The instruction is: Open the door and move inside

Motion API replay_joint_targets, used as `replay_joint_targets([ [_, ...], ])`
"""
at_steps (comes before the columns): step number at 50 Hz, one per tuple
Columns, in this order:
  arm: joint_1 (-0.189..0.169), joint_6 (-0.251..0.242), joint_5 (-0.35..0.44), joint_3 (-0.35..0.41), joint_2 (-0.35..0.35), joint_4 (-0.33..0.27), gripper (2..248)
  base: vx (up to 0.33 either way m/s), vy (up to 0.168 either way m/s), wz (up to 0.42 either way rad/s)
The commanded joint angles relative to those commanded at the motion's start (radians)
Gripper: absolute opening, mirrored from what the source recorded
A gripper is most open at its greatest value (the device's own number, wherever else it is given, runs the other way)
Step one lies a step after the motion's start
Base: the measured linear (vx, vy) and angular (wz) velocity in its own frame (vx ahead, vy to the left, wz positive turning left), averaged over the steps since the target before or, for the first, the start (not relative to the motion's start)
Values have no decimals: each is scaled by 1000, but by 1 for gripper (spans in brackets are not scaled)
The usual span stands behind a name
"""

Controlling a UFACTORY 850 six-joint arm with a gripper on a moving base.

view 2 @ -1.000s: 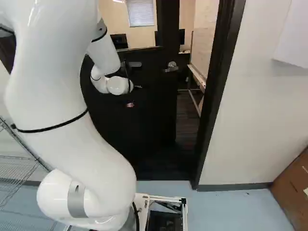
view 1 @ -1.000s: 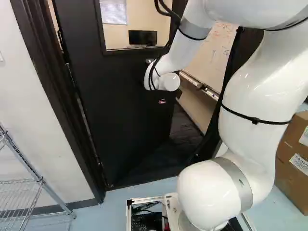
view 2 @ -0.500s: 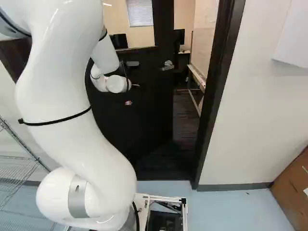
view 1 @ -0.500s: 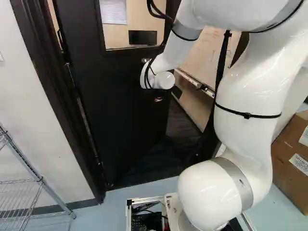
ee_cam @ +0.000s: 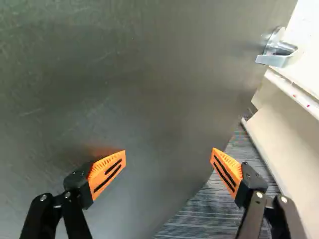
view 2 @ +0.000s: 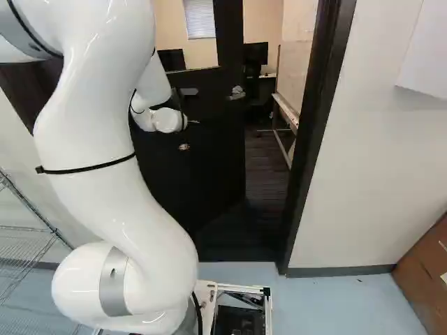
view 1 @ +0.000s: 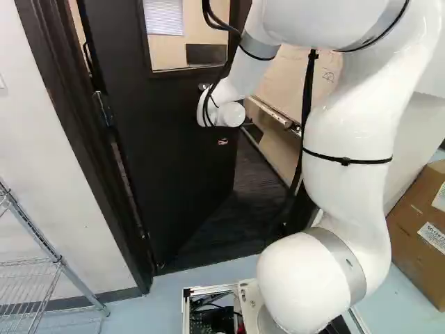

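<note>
1. The door (view 1: 174, 153) can be seen partly open in the doorway, angled away into the next room, with its hinge side at the left of the left base view.
2. The jaws of the gripper (view 2: 192, 122) are spread wide – nothing is pinched between them. The door's face is shown just ahead of the orange pads (ee_cam: 107, 172) (whether it's actually being touched can't be told, tbh).
3. The handle (ee_cam: 279, 52) is left ungripped, out ahead of the fingers and near the door's free edge.
4. An opening is left between that edge and the frame (view 2: 318, 132), and a dark striped floor (view 2: 265, 171) is seen through it. A whiteboard (view 2: 295, 70) can be made out in there too.
5. The arm (view 1: 348, 132) is stretched toward the door from the base.
6. On the near side, a wire shelf (view 1: 66, 270) is seen by the wall and a cardboard box (view 1: 410, 223) past the arm.
</note>
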Motion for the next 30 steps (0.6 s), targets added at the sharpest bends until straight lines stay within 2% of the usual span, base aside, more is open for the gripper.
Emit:
replay_joint_targets([
  [30, 36, 0, 0, -90, -76, 0, 247, 0, 0, 0],
])
